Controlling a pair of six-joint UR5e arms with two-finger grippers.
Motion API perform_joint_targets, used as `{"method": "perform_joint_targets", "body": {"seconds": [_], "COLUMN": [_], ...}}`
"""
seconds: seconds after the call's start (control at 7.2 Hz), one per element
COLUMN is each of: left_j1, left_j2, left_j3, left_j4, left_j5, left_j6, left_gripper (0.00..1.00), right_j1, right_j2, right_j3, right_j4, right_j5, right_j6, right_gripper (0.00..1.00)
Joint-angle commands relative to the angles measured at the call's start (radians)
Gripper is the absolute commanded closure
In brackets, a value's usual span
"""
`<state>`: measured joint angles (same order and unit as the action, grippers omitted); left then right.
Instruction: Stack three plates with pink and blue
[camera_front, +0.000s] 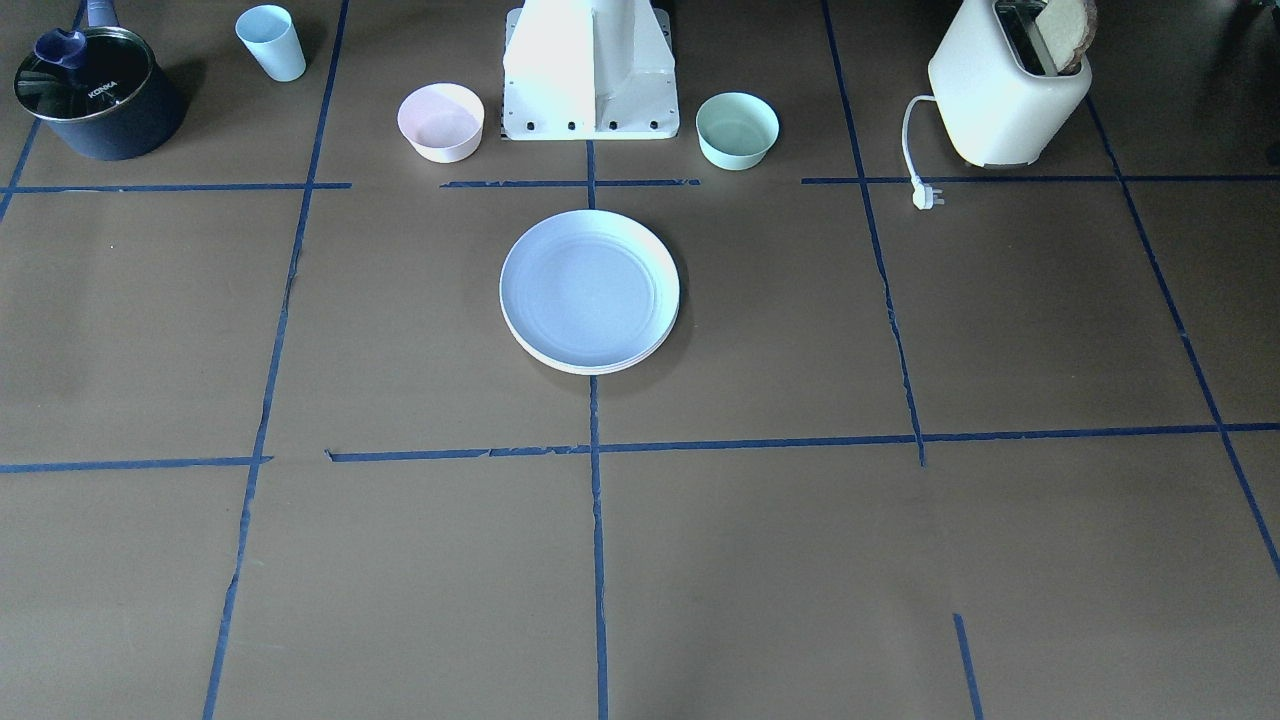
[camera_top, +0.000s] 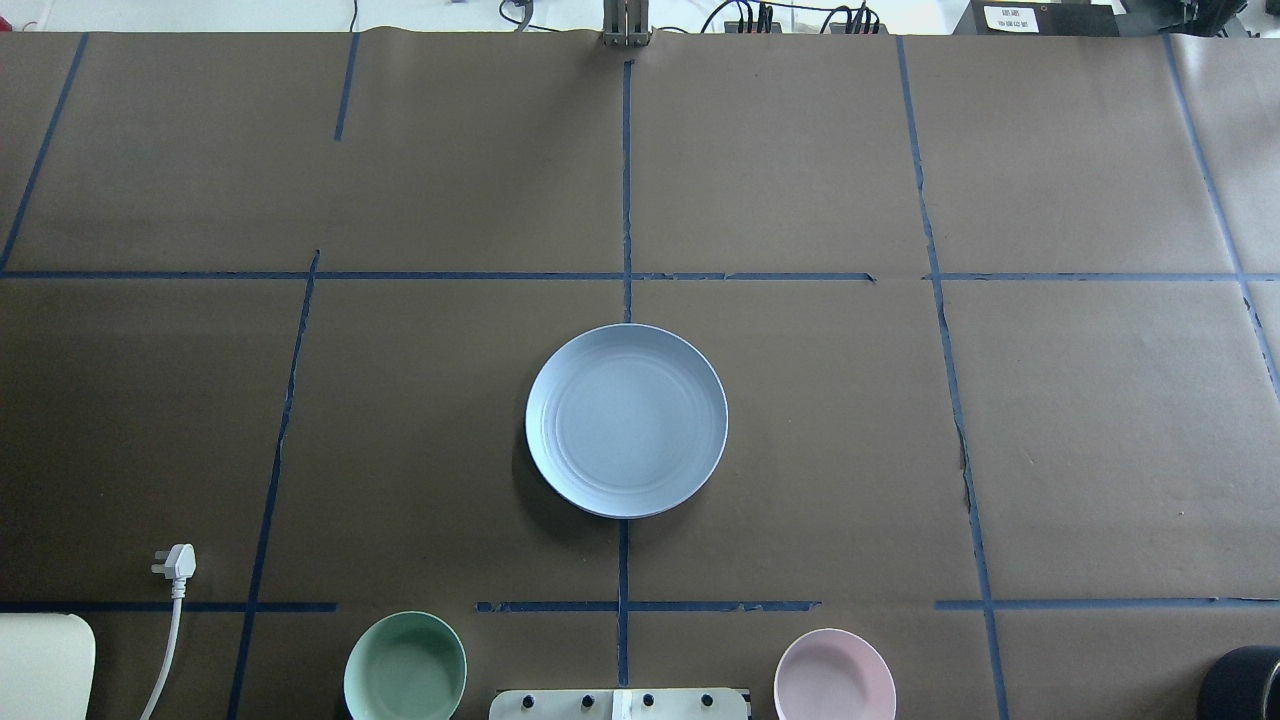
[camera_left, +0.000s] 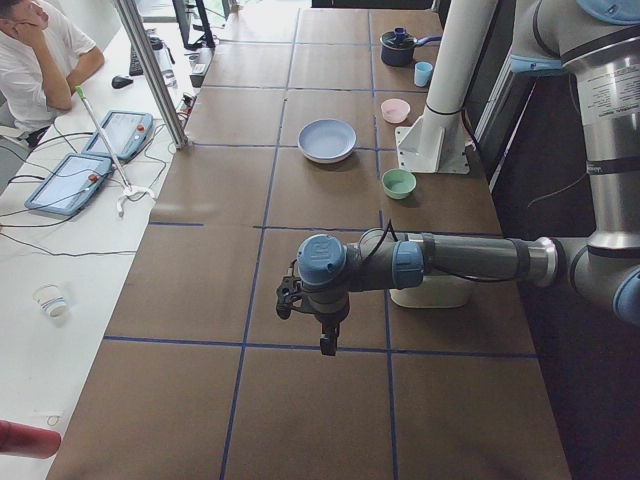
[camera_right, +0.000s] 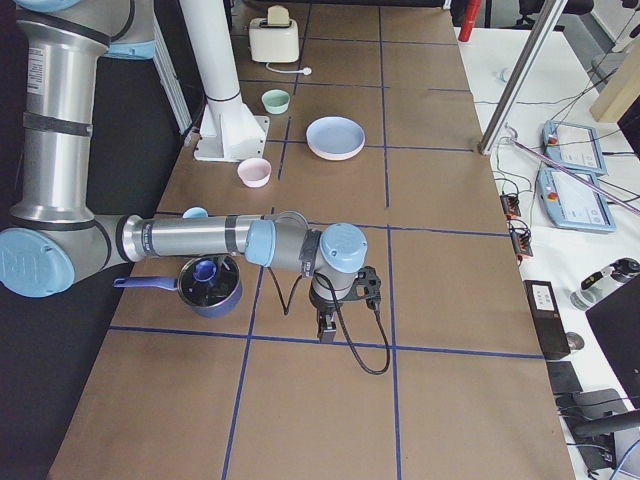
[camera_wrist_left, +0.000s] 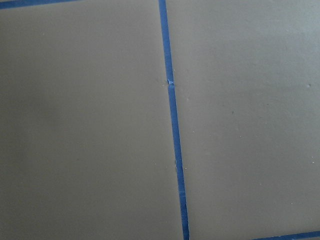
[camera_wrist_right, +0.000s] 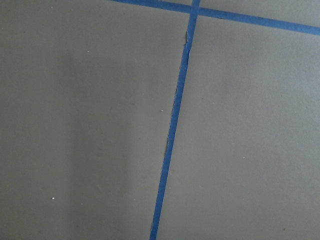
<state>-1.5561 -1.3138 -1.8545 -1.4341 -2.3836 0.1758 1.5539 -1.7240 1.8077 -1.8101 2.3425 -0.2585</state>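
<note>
The pale blue plate (camera_front: 588, 288) lies on top of a stack at the table's centre and also shows in the overhead view (camera_top: 626, 420). Under it only a pale cream rim (camera_front: 600, 369) shows. The pink plate is hidden. My left gripper (camera_left: 325, 345) hangs over bare paper far from the stack, towards the table's left end. My right gripper (camera_right: 325, 328) hangs over bare paper towards the right end. Both show only in the side views, so I cannot tell whether they are open or shut. The wrist views show only brown paper and blue tape.
A small pink bowl (camera_front: 441, 122) and a mint-green bowl (camera_front: 737, 130) flank the robot's base (camera_front: 590, 70). A light blue cup (camera_front: 271, 42) and a dark lidded pot (camera_front: 97, 92) stand on my right. A toaster (camera_front: 1008, 85) with its plug (camera_front: 927, 196) stands on my left.
</note>
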Motion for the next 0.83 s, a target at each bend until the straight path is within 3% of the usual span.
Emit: {"method": "perform_joint_targets", "body": {"seconds": [0.0,0.69], "left_j1": [0.002,0.005], "left_j2": [-0.013,-0.016], "left_j3": [0.005,0.032], "left_j4": [0.0,-0.003], "left_j5": [0.0,-0.003], "left_j6": [0.001,0.001], "left_gripper": [0.0,0.0], "right_j1": [0.0,0.002], "right_j2": [0.003,0.026], "right_j3": [0.004,-0.016], "right_j4": [0.0,0.002], "right_j5": [0.0,-0.002], "right_j6": [0.001,0.045], "right_gripper": [0.0,0.0]}}
